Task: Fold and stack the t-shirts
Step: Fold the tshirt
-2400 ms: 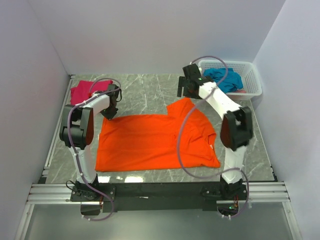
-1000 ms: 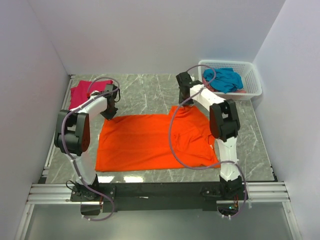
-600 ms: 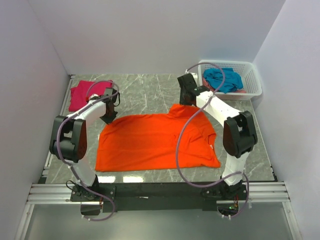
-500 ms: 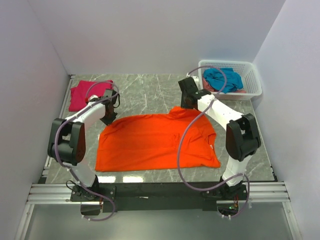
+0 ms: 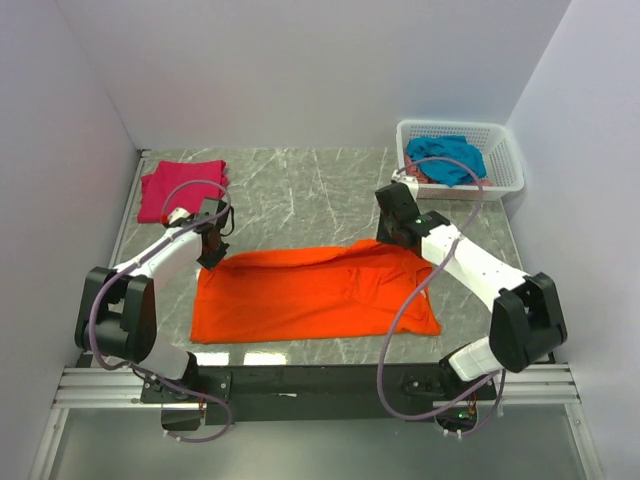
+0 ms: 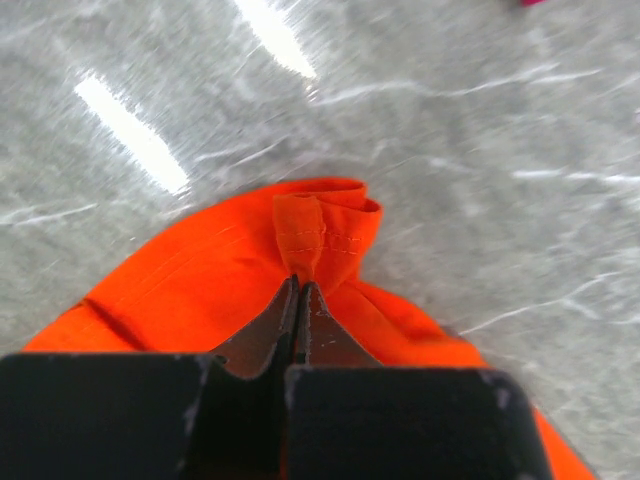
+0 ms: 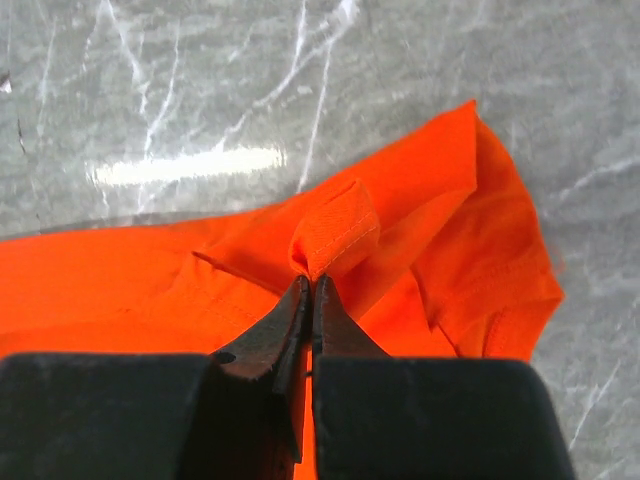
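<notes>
Top view: you see the orange t-shirt [image 5: 300,300] spread on the marble table [image 5: 300,190], in the near-centre part; its far edge runs btw. the 2 grippers. The left gripper [image 5: 212,258] is at the far-left corner of the cloth; the right gripper [image 5: 397,238] is at the far-right part; both touch it. The pink t-shirt [image 5: 180,188] lies folded at the far-left of the table, well apart; the teal t-shirt [image 5: 447,160] sits crumpled in the white basket [image 5: 505,140] at the far right.

Left wrist view: the fingers [image 6: 262,338] are pressed together w/ orange hem pinched btw. the tips; a small fold of cloth stands just beyond them.

Right wrist view: same here; the fingers [image 7: 268,340] are clamped on a fold of orange hem; the rest of the shirt spreads on both sides.
</notes>
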